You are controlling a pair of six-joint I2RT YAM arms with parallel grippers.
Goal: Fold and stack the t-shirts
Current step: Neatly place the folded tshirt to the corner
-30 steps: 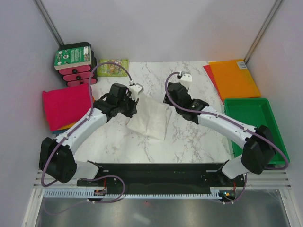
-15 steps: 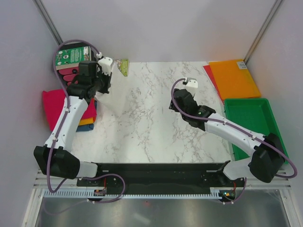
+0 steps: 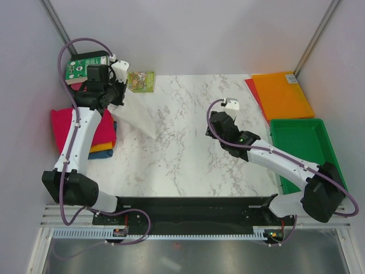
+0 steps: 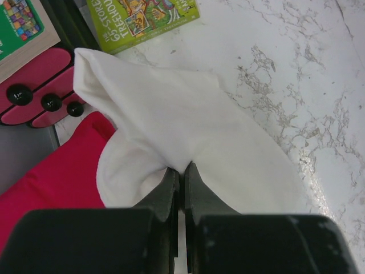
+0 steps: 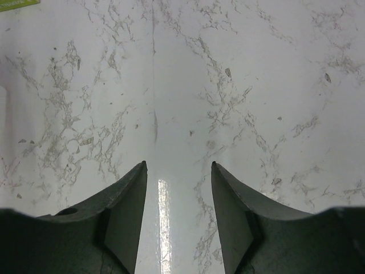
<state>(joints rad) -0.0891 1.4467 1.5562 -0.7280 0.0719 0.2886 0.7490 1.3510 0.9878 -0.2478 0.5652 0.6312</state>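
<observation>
The left claw [image 4: 181, 168] is pinched tight on the white t-shirt [image 4: 188, 120], up at the far left corner of the surface [image 3: 188, 154]. A second ago that shirt lay folded mid-surface with both claws at it. Now it hangs from the left claw and trails out over the marble, at the edge of the magenta t-shirt [image 3: 68, 123] that tops the orange t-shirt [image 3: 101, 147] and blue t-shirt [image 3: 98, 155]. The right claw [image 5: 178, 171] has drawn back, jaws apart and holding nothing, over bare marble.
</observation>
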